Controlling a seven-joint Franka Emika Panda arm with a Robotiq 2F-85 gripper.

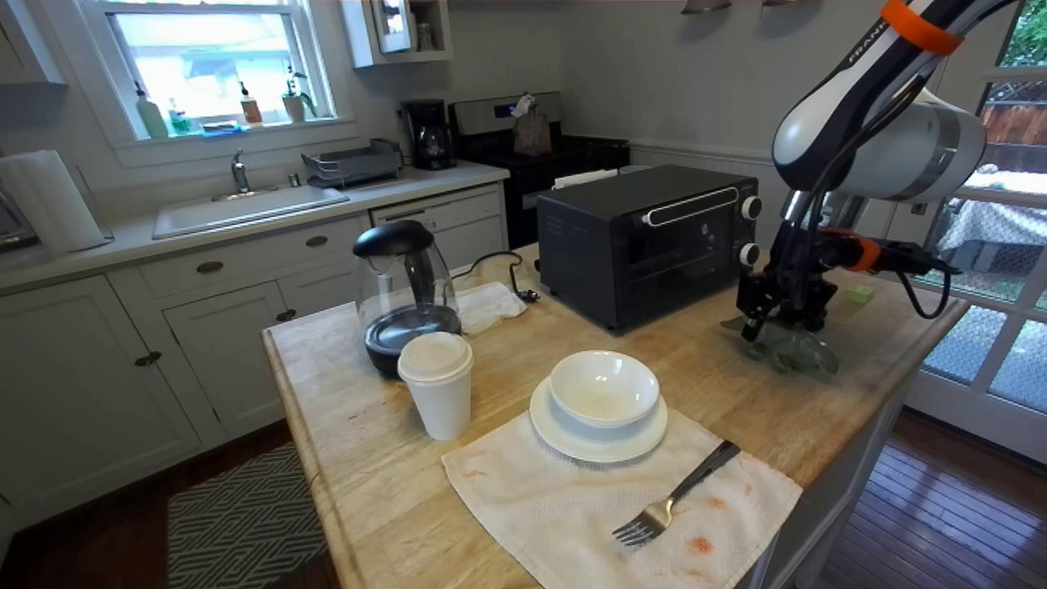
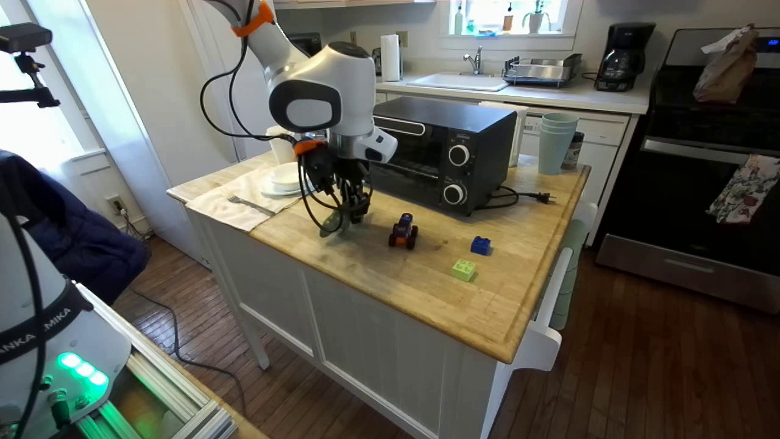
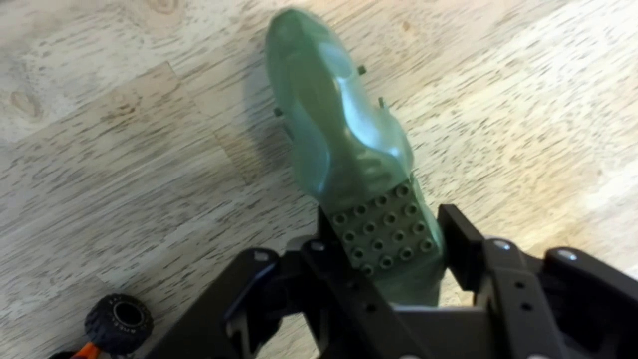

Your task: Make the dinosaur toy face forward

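The dinosaur toy is a dull green, elongated figure at the wooden island top, seen in both exterior views (image 1: 797, 350) (image 2: 332, 224). In the wrist view the dinosaur toy (image 3: 334, 114) runs slantwise, its narrow end at the top and a studded patch on its back lower down. My gripper (image 3: 383, 214) points down over the studded part, with a finger against each side and no clear gap. It also shows in both exterior views (image 1: 773, 323) (image 2: 354, 210). The toy's lower end is partly hidden by the gripper. I cannot tell whether the toy touches the table.
The black toaster oven (image 1: 654, 245) stands close behind the gripper. A toy truck (image 2: 403, 231), a blue brick (image 2: 480, 246) and a light green brick (image 2: 464, 269) lie to one side. A bowl (image 1: 605, 388), fork (image 1: 675, 495), cup (image 1: 438, 393) and kettle (image 1: 409, 298) are on the other.
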